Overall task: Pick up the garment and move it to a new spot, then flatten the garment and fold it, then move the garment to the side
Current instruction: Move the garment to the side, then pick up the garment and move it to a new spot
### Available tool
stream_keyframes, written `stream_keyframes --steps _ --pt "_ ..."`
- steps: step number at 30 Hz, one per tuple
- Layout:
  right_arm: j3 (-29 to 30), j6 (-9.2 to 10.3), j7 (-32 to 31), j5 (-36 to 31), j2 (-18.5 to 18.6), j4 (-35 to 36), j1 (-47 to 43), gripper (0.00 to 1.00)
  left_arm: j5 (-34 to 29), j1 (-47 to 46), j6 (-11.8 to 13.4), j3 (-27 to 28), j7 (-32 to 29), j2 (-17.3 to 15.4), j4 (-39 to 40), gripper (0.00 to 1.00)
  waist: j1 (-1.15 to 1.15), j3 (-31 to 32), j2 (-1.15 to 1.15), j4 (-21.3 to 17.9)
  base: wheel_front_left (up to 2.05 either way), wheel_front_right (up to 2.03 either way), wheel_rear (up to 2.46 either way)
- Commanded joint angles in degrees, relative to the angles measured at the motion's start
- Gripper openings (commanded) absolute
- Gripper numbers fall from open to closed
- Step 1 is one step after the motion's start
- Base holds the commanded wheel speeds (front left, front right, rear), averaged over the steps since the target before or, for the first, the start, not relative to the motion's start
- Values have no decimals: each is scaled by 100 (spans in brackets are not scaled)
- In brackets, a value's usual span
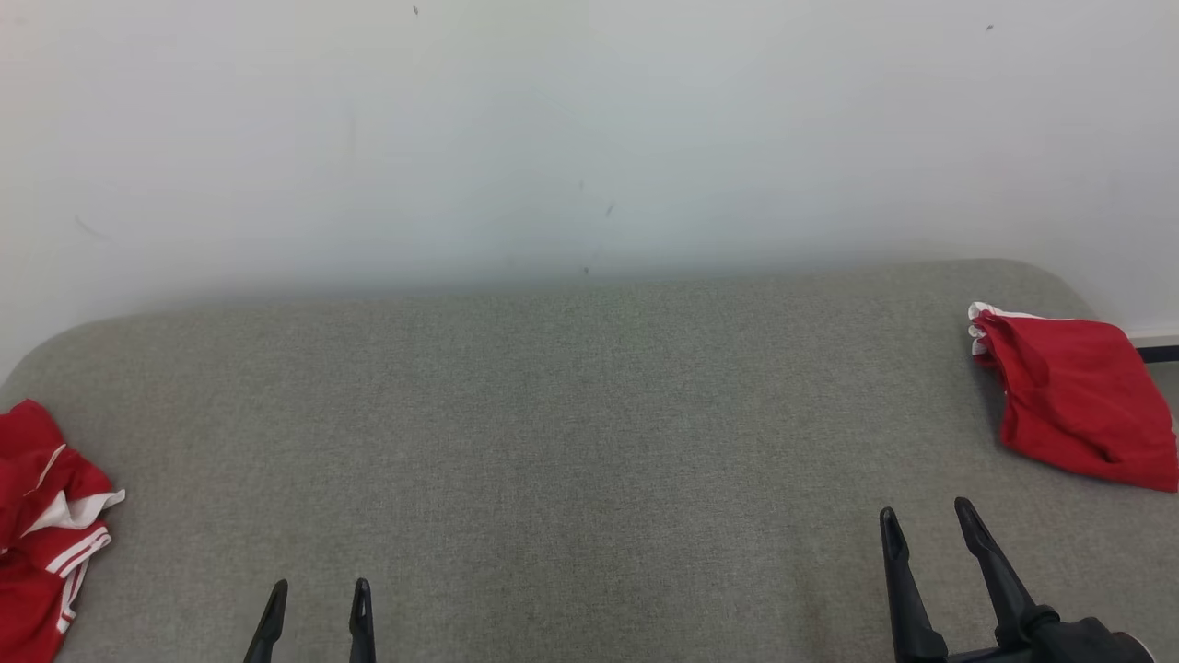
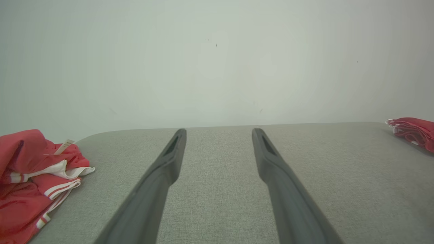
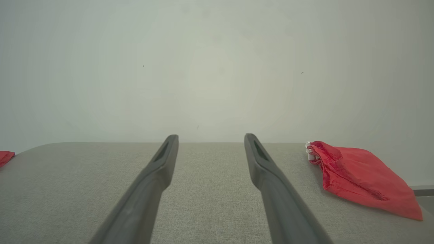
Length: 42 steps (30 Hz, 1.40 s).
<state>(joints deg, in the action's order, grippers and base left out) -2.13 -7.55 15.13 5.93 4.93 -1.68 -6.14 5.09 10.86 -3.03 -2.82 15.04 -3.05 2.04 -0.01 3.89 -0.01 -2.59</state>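
At nine o'clock we see a crumpled red garment on the grey desk. Our left tool and right tool hover wide open, empty. At three o'clock lies a folded red garment.

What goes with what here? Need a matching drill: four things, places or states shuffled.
Column 1
1. striped red garment
2. plain red garment
3. left gripper
4. right gripper

Column 2
A. lies fairly flat at the far right of the grey surface
B. open and empty, lower right of the head view
C. crumpled heap at the surface's left edge
D. open and empty, lower left of the head view

Pairs: 1-C, 2-A, 3-D, 4-B
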Motion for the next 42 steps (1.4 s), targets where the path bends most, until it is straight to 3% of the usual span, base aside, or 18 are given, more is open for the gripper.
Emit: stream_keyframes --steps 1,42 --pt "32 14 5 -11 -36 71 -109 100 -44 110 -1 9 11 17 30 100 1 31 1 -34 0 0 0" --pt "-68 14 4 -10 -189 64 -343 100 -68 189 56 -116 11 20 -169 100 1 97 1 -118 0 0 0"
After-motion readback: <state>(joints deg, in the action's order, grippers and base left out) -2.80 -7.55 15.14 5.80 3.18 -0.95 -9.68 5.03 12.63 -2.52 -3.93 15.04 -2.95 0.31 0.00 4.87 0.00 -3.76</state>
